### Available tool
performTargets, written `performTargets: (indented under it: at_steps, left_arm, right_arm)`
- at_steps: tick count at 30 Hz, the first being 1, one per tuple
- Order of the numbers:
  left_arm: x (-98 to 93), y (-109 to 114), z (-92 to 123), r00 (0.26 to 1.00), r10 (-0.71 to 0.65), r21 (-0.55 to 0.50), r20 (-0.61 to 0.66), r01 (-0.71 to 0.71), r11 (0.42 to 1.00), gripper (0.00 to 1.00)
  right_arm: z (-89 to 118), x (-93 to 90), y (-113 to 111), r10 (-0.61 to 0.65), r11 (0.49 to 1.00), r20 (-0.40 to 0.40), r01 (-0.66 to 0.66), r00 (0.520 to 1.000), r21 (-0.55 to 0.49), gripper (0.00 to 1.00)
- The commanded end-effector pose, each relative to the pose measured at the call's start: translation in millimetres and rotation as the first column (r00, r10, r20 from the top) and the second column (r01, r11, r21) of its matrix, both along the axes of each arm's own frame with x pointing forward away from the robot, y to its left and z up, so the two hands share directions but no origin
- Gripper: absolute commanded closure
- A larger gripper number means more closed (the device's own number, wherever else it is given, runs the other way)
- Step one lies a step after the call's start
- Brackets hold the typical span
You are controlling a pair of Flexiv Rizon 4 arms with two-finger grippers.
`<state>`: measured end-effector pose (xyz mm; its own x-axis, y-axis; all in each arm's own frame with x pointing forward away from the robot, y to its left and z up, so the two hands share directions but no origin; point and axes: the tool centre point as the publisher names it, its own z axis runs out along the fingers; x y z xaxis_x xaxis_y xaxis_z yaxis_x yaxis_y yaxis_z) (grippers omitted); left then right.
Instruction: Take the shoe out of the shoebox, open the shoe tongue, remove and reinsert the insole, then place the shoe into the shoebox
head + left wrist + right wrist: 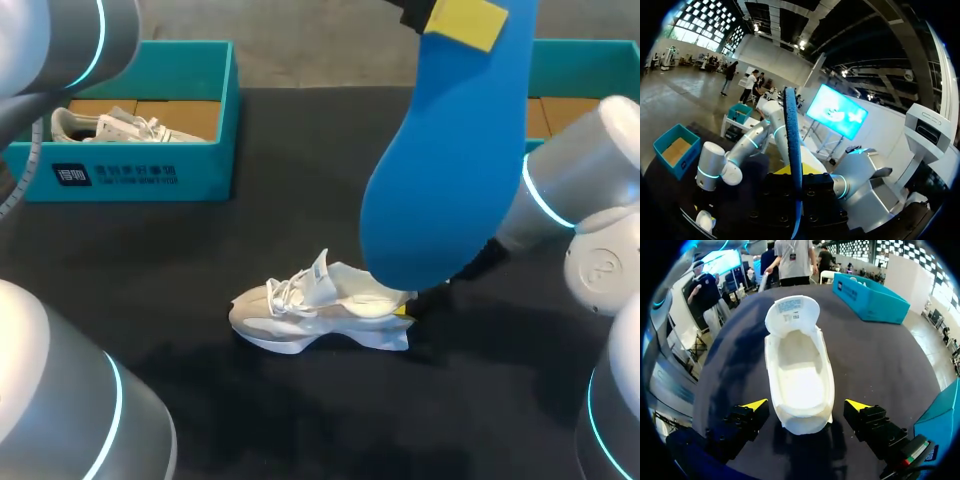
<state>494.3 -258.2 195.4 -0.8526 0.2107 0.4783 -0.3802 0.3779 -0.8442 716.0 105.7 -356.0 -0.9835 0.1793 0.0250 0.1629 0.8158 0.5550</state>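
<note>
- The left claw is clenched on a blue insole and holds it high above the surface, clear of everything else.
- In the head view the insole hangs broad side on, with a yellow fingertip pressed against its upper end. It hides part of the right arm and the heel end of the shoe below.
- In the left wrist view the insole runs edge-on straight out from the middle of that claw.
- A white shoe stands on its sole near the middle of the dark surface. Its toe points to the robot's left and its heel to the right.
- The tongue is folded forward over the laces, so the mouth of the shoe gapes and the pale lining shows.
- The right claw is down at the heel, released. One finger stands on each side of the heel, and a strip of dark surface shows between each finger and the shoe.
- In the head view only a yellow tip of the right claw shows beside the heel, under the insole.
- A teal box sits at the far left of the surface, well apart from the shoe. A second white shoe lies inside it.
- Another teal box sits at the far right, partly hidden behind the insole and the right arm.
</note>
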Motion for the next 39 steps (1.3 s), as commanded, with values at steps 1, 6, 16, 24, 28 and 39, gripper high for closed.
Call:
performTargets:
  at_steps: [1, 6, 16, 24, 28, 39]
  left_arm:
    - [3.6, 2.5, -15.6, 1.0, 0.015, -0.023, -0.002, -0.015, 1.0, 1.0]
    - [4.8, 9.1, -30.4, 1.0, -0.006, -0.077, -0.011, 0.005, 0.997, 1.0]
    - [13.5, 22.4, -51.5, 0.999, -0.015, -0.134, -0.04, 0.009, 0.991, 1.0]
    - [25.6, 29.4, -73.3, 0.998, 0.027, -0.135, -0.062, -0.035, 0.99, 1.0]
    - [28.3, 32.6, -76.2, 0.997, 0.031, -0.142, -0.069, -0.041, 0.989, 1.0]
    - [28.3, 32.6, -76.2, 0.997, 0.031, -0.142, -0.069, -0.041, 0.989, 1.0]
  right_arm:
    - [0.0, 2.2, 7.9, 0.0, 0.963, -0.048, -0.013, 0.999, -0.268, 0.0]
    - [-2.4, 3.4, 10.1, 0.002, 0.959, -0.052, -0.017, 0.999, -0.282, 0.0]
    - [0.4, 6.0, 16.2, 0.005, 0.942, -0.059, -0.024, 0.998, -0.334, 0.0]
    - [0.5, 7.3, 18.4, 0.002, 0.932, -0.065, -0.025, 0.998, -0.362, 0.0]
    - [1.1, 6.0, 19.5, -0.01, 0.919, -0.069, -0.018, 0.998, -0.395, 0.0]
    - [3.7, 0.6, 23.0, -0.008, 0.891, -0.092, -0.034, 0.996, -0.453, 0.0]
